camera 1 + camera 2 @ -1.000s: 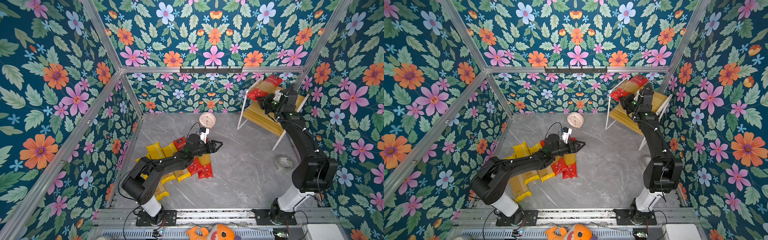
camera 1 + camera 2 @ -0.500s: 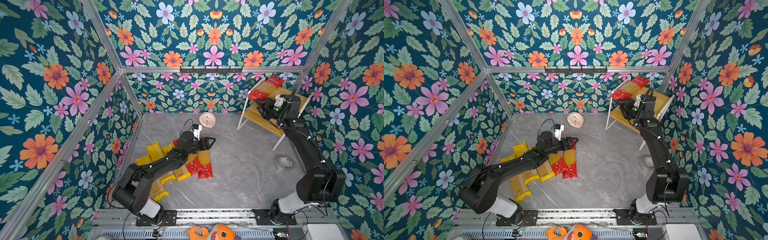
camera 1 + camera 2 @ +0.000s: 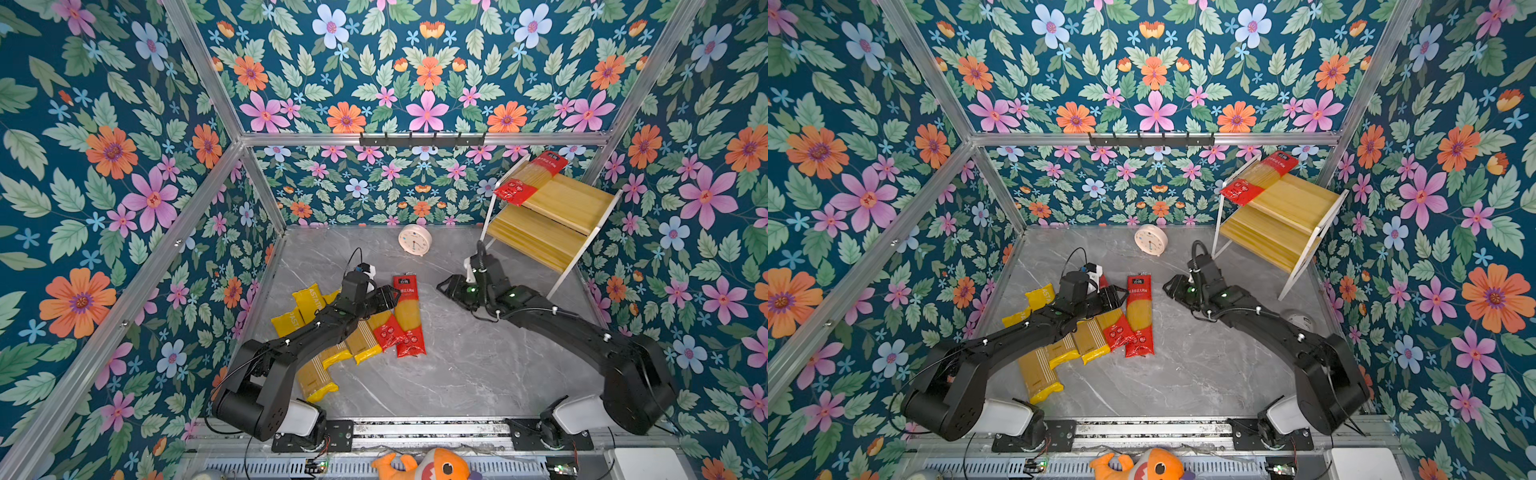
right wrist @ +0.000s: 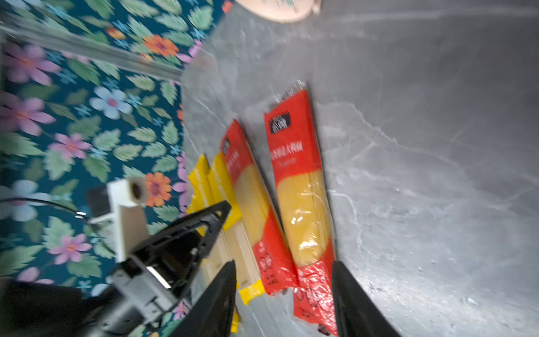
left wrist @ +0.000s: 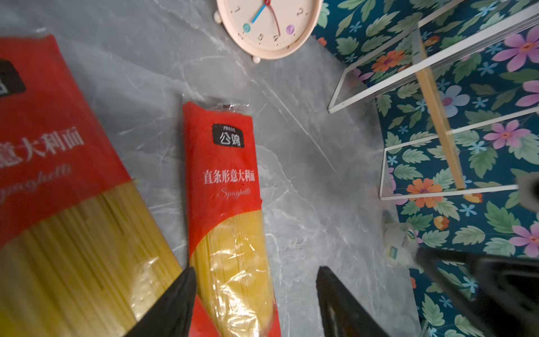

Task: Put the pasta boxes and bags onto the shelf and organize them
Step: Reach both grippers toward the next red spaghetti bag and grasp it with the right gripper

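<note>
One red pasta packet (image 3: 530, 178) lies across the left end of the shelf's (image 3: 569, 203) top board; the lower board (image 3: 536, 237) is bare. On the grey floor lie two red packets (image 3: 407, 316) (image 3: 384, 328) beside several yellow packets (image 3: 307, 299), partly under my left arm. My left gripper (image 3: 390, 297) (image 5: 255, 271) hovers open over the right-hand red packet (image 5: 230, 233). My right gripper (image 3: 442, 286) (image 4: 283, 264) is open and empty, low over the floor, facing the same red packet (image 4: 300, 186) from the right.
A pale clock (image 3: 414, 240) stands on the floor at the back. A black hook rail (image 3: 422, 139) runs along the back wall. A small white roll (image 3: 1295, 320) sits behind my right arm. An orange plush toy (image 3: 428, 465) lies in front of the rail.
My right gripper opened, left the red packet on the shelf's top board and swung down to the floor. My left gripper drew back a little over the red packets.
</note>
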Robot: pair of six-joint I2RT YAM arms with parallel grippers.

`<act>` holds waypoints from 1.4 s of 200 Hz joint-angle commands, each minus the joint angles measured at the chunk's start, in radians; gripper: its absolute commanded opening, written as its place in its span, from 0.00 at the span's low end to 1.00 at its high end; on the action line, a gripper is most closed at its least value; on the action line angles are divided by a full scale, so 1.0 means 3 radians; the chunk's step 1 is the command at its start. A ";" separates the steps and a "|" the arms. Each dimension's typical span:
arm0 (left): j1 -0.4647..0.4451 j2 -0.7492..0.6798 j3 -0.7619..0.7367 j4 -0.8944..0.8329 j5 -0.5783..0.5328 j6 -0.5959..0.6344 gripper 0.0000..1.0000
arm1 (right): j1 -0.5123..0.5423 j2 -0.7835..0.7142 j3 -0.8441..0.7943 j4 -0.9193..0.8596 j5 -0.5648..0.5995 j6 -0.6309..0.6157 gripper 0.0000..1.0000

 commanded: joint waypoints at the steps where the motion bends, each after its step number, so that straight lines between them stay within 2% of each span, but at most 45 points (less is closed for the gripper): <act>1: -0.0071 0.0041 -0.0040 0.0226 -0.0037 -0.0119 0.68 | 0.0128 0.0337 0.0037 0.0405 -0.0094 0.0070 0.53; 18: -0.0112 0.0167 -0.0028 0.0406 -0.0006 -0.0177 0.68 | 0.0141 0.0721 0.0182 0.0376 -0.0304 0.0121 0.54; 33: -0.0111 0.0313 0.0006 0.0422 -0.0023 -0.0192 0.67 | 0.0142 0.0925 0.0201 0.0454 -0.0333 0.0203 0.54; 90: -0.0084 0.0565 -0.0176 0.0635 -0.0020 -0.0302 0.64 | 0.0177 0.1322 0.0324 0.0629 -0.0474 0.0117 0.53; 112: -0.0039 0.0557 -0.0377 0.0886 0.0135 -0.0508 0.62 | 0.0187 0.1509 0.0441 0.0690 -0.0593 0.0069 0.48; 130: -0.0012 0.0523 -0.0455 0.0896 0.0140 -0.0512 0.61 | 0.0184 0.1641 0.0486 0.0869 -0.0676 0.0101 0.43; 143: 0.0027 0.0511 -0.0488 0.0885 0.0156 -0.0541 0.59 | 0.0185 0.1707 0.0479 0.1046 -0.0746 0.0122 0.35; 170: 0.0051 0.0225 -0.0340 0.0706 0.0307 -0.0500 0.59 | 0.0183 0.1608 0.0408 0.1282 -0.0770 0.0005 0.21; 193: 0.0070 0.0012 -0.0109 0.0376 0.0288 -0.0221 0.61 | 0.0180 0.1501 0.0343 0.1473 -0.0846 -0.0086 0.09; 211: 0.0154 -0.0084 -0.0061 0.0447 0.0469 -0.0195 0.61 | 0.0183 0.1382 0.0245 0.1634 -0.0883 -0.0134 0.02; 237: 0.0270 -0.0263 -0.0155 0.0965 0.0657 -0.0396 0.62 | 0.0179 0.1168 -0.0087 0.2125 -0.0836 -0.0222 0.00; 262: 0.0269 -0.0374 -0.0130 0.1229 0.0749 -0.0333 0.62 | 0.0137 0.0985 -0.0406 0.2544 -0.0793 -0.0245 0.00; 280: 0.0271 -0.0401 -0.0144 0.1367 0.0796 -0.0313 0.63 | 0.0105 0.0871 -0.0558 0.2923 -0.0909 -0.0213 0.00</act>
